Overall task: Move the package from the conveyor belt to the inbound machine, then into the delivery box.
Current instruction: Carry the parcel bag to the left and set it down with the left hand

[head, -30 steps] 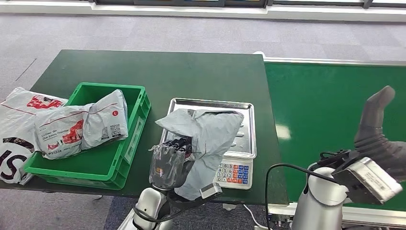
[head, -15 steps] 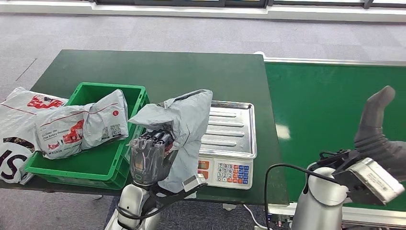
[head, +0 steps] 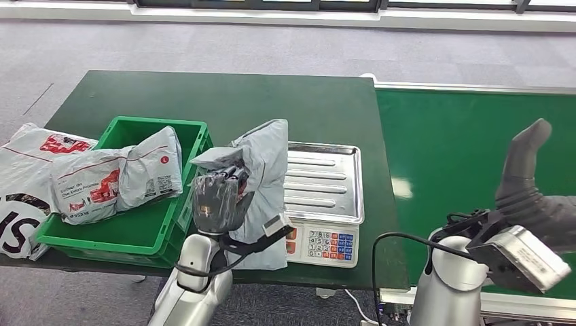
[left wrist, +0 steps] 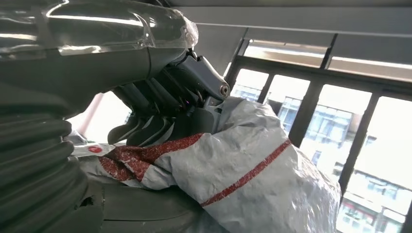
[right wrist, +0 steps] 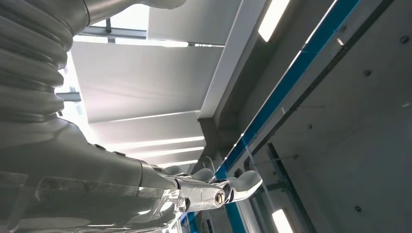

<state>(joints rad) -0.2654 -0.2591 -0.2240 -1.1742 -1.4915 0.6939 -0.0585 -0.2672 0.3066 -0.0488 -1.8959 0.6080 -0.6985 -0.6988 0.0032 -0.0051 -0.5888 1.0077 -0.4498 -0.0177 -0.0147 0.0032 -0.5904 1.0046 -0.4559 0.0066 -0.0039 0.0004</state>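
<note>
Package [head: 261, 163] is a grey poly mailer, held up off the scale [head: 326, 197] by the left hand [head: 216, 198], hanging between the scale's steel tray and the green delivery box [head: 193, 136], near the box's right wall. Left wrist view shows the fingers [left wrist: 160, 104] curled into bunched film with red stripes, so the grip is on a gathered fold, not on the contents. Judgement: light, soft, floppy, slick film; it sags under its own weight and could slide through the grip if swung hard. Best hold is a deep bunch near the upper edge, as now. Long axis runs roughly vertical, top end tipped toward the far side of the table, lower end draped below the hand near the scale keypad. Right hand [head: 533, 187] over the conveyor belt [head: 462, 136], holding nothing, fingers apart.
</note>
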